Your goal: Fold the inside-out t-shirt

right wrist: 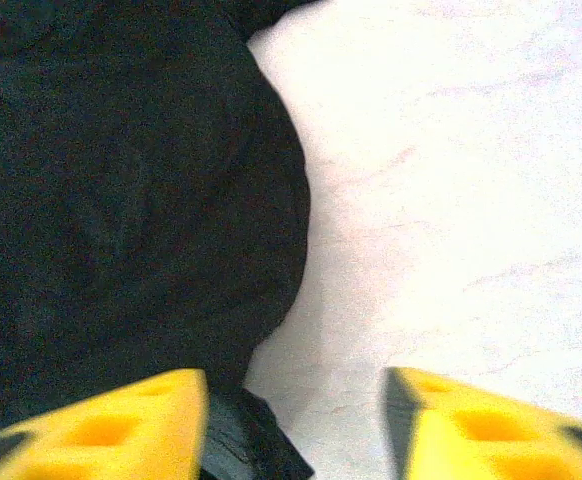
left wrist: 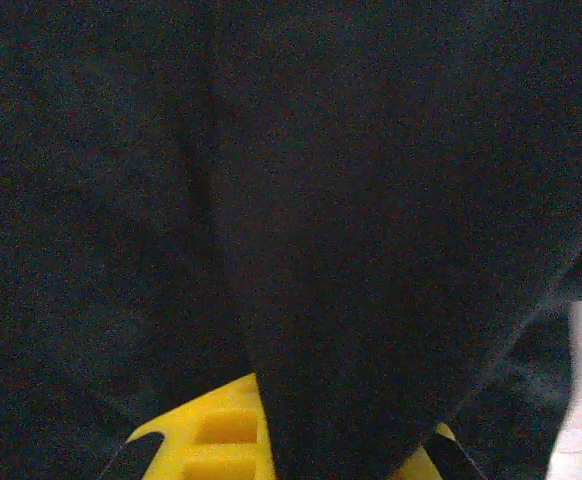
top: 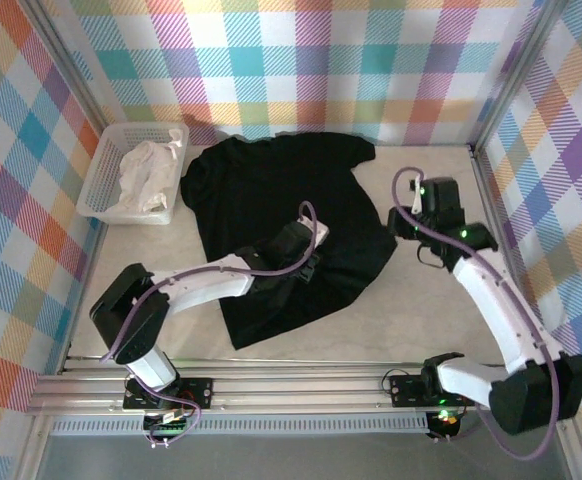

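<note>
Two arms were seen reaching in from the near edge, at six o'clock in the top view. And the left gripper [left wrist: 331, 445] was found shut tight, a raised fold of black cloth pinched between its yellow fingers [left wrist: 216, 435] in the left wrist view. That grip was placed just past the table's centre, on the lower half of the inside-out t-shirt [top: 271, 190].

Over at three o'clock, the right gripper [right wrist: 296, 400] was held with its jaws well apart and nothing clamped between them. Bare pale table [top: 421, 300] was shown in the gap, and the shirt's rounded edge was seen lying just beside the left-hand finger [right wrist: 121, 425].

The shirt itself was spread across the middle of the table. It was rumpled, with its hem towards six o'clock, its upper part towards twelve and one sleeve pushed out towards one o'clock. No lettering could be made out on it.

Farther back, at ten o'clock, a white basket [top: 106, 185] was set just beside the shirt's sleeve, with a crumpled white cloth [top: 146, 170] heaped inside it.
</note>
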